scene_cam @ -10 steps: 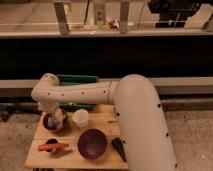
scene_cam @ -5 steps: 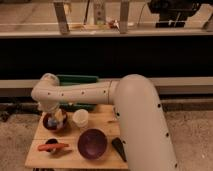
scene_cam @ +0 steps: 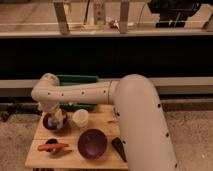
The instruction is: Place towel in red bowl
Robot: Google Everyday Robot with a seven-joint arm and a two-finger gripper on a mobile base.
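Note:
The small dark red bowl (scene_cam: 50, 123) sits at the back left of the wooden table (scene_cam: 105, 119). My gripper (scene_cam: 56, 116) hangs at the end of the white arm (scene_cam: 80, 93), directly over this bowl. A pale whitish-blue bundle, which looks like the towel (scene_cam: 60, 118), is at the bowl's right side under the gripper. I cannot tell whether the towel rests in the bowl or is still held.
A white cup (scene_cam: 80, 118) stands just right of the red bowl. A larger purple bowl (scene_cam: 92, 143) sits at the front middle. An orange carrot-like thing (scene_cam: 52, 146) lies at the front left. A dark object (scene_cam: 119, 148) lies at the front right. A green bin (scene_cam: 77, 80) is behind the table.

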